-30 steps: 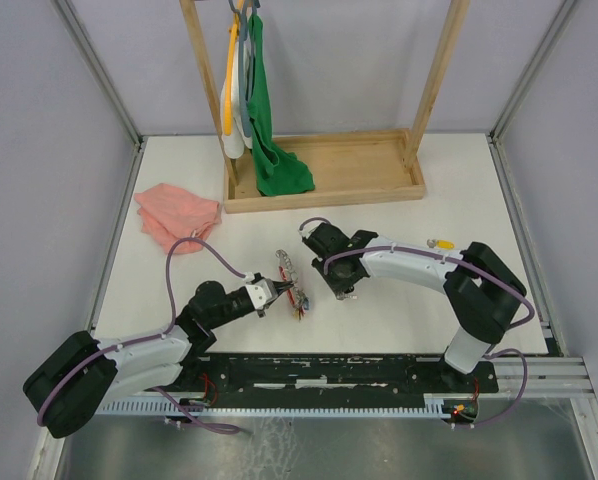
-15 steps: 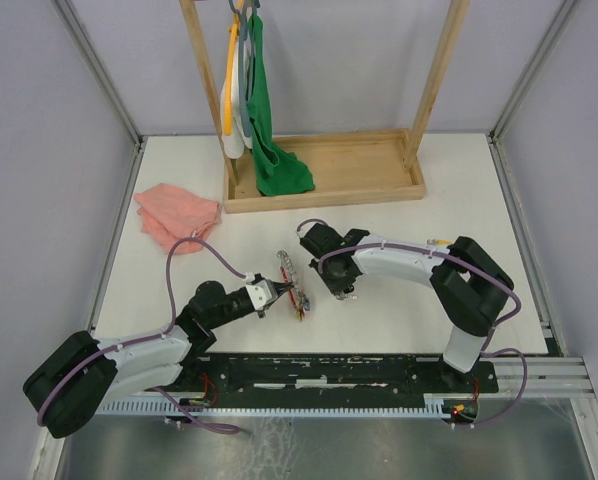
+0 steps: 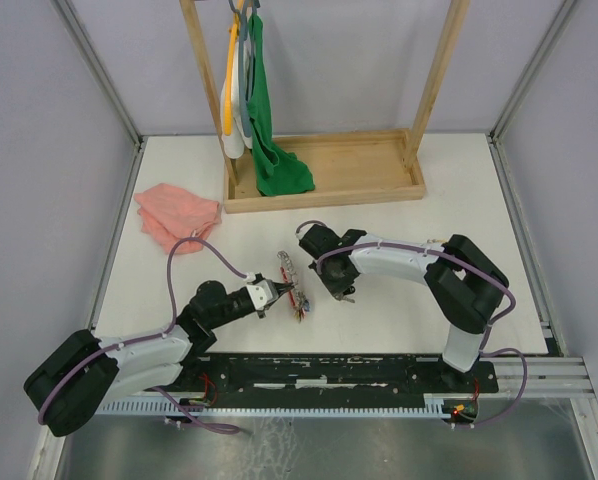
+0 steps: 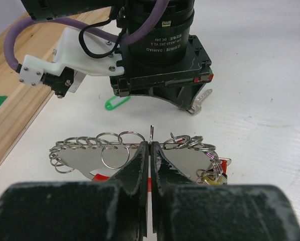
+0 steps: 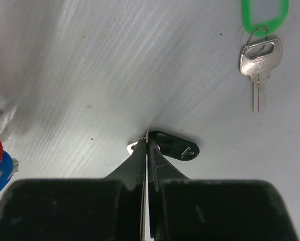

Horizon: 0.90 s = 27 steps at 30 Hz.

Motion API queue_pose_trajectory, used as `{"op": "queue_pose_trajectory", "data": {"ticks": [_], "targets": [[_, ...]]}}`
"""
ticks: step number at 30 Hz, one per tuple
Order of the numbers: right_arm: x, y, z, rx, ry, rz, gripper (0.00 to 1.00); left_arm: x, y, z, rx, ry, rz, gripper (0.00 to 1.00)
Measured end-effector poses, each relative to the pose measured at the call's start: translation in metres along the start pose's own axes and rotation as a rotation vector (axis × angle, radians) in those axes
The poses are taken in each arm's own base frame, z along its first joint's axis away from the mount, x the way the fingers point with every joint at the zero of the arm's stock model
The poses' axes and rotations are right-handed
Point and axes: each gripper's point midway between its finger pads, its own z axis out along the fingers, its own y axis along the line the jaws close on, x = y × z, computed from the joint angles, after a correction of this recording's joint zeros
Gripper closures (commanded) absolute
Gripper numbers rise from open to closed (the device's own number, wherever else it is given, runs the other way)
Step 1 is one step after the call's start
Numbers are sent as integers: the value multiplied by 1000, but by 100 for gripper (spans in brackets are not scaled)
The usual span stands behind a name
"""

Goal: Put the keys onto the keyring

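Right gripper (image 5: 147, 145): jaws closed to a slit, tips down at the table (image 5: 90, 75), with a thin sliver of metal pinched between them at the end of the black-tagged key (image 5: 176, 149). I judged it gripped by its ring or head. The key lay flat, tag to the right of the tips.

Left gripper (image 4: 150, 150): jaws shut on the thin wire of the keyring (image 3: 287, 268), which it held on edge just left of the right gripper, the bunch of small split rings fanned to both sides of the fingers.

Step in hand, as judged: pick up the black-tagged key and thread it onto the loop.
- Right: keep a firm pinch and lift straight, so the tag hangs free and the hole stays open.
- Left: hold the loop steady.
- Bring the hole along the line of the wire, not across it.

Counts:
- Keyring: 1.
- Loose keys in the right wrist view: 2, the black-tagged one and the green-tagged key (image 5: 260, 55), well apart from the tips.
- Split rings on the loop: too overlapped to count.
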Motion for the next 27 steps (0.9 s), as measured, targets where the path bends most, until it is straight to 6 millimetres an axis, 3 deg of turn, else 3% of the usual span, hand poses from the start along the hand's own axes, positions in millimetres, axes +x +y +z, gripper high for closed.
{"op": "queue_pose_trajectory", "data": {"ticks": [4, 7, 16, 19, 22, 27], "targets": [[-4, -1, -6, -8, -31, -26, 99, 0, 0, 0, 0, -2, 1, 97], [-7, -4, -21, -24, -96, -59, 99, -4, 1, 1, -4, -21, 9, 97], [-36, 0, -96, -144, -451, -245, 99, -14, -4, 3, 40, -73, 63, 97], [-36, 4, -115, -185, -583, -345, 99, -15, -8, 3, 67, -80, 92, 97], [-32, 6, -123, -201, -696, -453, 99, -15, -10, 3, 83, -82, 118, 97], [-23, 13, -115, -216, -787, -628, 99, -22, -7, 8, 95, -94, 162, 97]]}}
